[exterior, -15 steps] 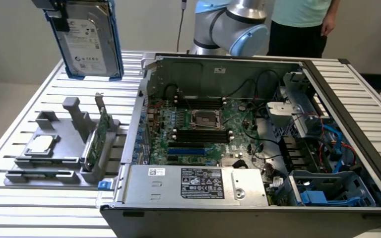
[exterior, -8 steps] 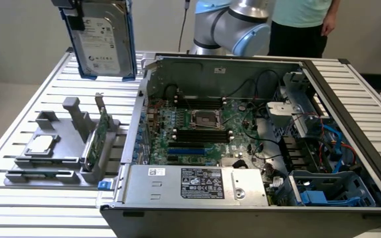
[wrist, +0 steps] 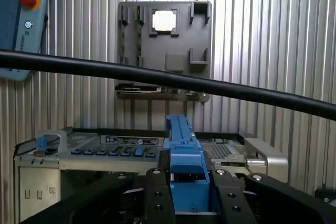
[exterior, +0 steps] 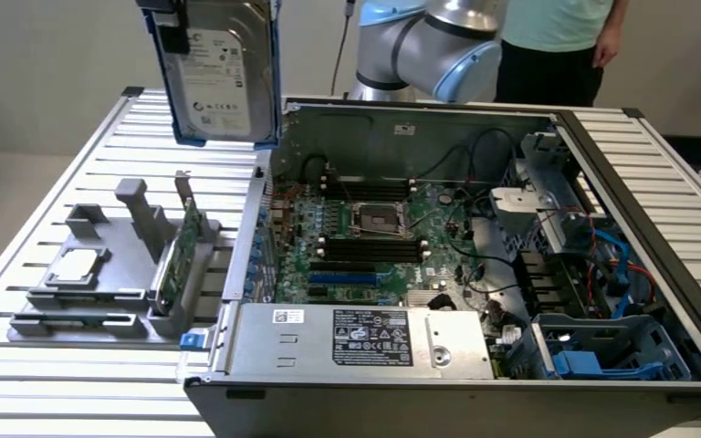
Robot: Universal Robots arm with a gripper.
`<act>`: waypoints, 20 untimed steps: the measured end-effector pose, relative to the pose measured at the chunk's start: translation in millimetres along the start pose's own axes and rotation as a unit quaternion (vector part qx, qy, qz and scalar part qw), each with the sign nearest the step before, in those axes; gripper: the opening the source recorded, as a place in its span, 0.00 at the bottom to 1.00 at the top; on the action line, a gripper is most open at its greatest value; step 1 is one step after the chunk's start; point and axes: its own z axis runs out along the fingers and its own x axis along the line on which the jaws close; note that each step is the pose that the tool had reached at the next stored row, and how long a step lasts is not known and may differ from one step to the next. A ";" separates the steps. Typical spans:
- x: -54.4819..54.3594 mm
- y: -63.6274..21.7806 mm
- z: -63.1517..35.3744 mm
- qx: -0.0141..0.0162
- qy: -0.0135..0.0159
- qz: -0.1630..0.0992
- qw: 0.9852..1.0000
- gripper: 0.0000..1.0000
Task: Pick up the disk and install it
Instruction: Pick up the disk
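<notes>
Blue-railed disk (exterior: 219, 78): upright, lifted clear of the bench (exterior: 47, 383)
hand (wrist: 184, 187): part-closed, black fingers (wrist: 157, 198) pinching the disk's blue rail on both sides
computer case (exterior: 473, 412): open, below and beside the hand

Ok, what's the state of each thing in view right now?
disk: held in the air, upright, not yet installed
fingers: shut on the disk
computer case: open, motherboard exposed
processor chip: lying flat in the grey holder
green card: standing on edge in the holder
</notes>
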 end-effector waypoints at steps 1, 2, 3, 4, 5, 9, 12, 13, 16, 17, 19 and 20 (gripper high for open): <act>1.2 -4.4 -1.2 -0.001 0.000 0.000 1.000 0.32; 2.4 -8.8 -2.2 -0.001 0.000 0.000 1.000 0.32; 3.6 -13.3 -3.3 -0.002 0.000 0.000 1.000 0.32; 4.8 -17.7 -4.3 -0.002 0.000 0.000 1.000 0.32; 6.1 -22.4 -5.4 -0.003 0.000 0.000 1.000 0.32; 11.3 -40.4 -8.6 -0.005 0.000 0.000 1.000 0.32; 15.7 -53.7 -10.6 -0.007 0.000 0.000 1.000 0.32; 17.4 -58.3 -11.1 -0.007 0.000 0.000 1.000 0.32; 22.7 -71.7 -12.3 -0.008 0.000 0.000 1.000 0.32; 24.7 -76.6 -12.9 -0.009 0.000 0.000 1.000 0.32; 28.5 -85.3 -13.7 -0.010 0.000 0.000 1.000 0.32; 30.5 -89.6 -14.0 -0.010 0.000 -0.001 1.000 0.32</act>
